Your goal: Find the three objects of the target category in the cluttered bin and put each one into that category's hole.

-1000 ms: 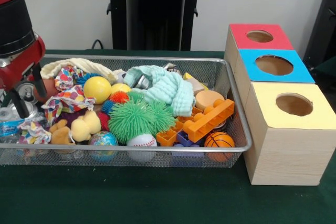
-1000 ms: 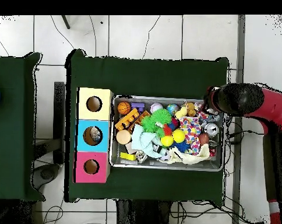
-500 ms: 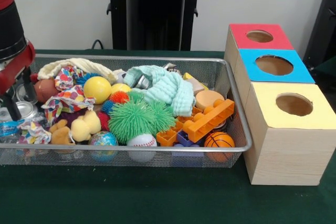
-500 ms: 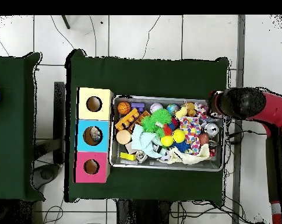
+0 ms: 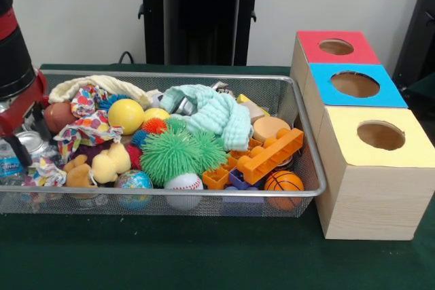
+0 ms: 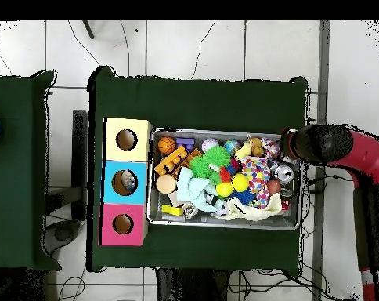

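Lying at the left edge of the frame, a small clear labelled plastic water bottle is wedged in the silver wire-mesh basket. Above it, the red-and-black arm's gripper is open, not grasping it. The blue-panel round hole is well apart, at the right.

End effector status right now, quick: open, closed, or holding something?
End effector: open. It sits at the bin's end by a labelled bottle, cropped by the frame edge.
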Robot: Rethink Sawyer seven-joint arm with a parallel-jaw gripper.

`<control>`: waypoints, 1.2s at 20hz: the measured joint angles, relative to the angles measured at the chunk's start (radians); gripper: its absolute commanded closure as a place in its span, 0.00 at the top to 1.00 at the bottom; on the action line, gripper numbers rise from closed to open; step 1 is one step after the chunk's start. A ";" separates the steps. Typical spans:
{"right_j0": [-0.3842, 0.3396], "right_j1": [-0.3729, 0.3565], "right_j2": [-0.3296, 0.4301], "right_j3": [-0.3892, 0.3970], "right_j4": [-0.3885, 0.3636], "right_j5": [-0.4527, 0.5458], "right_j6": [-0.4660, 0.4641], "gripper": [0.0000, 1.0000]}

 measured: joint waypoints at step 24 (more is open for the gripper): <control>0.010 0.019 0.000 -0.046 -0.047 0.000 -0.040 1.00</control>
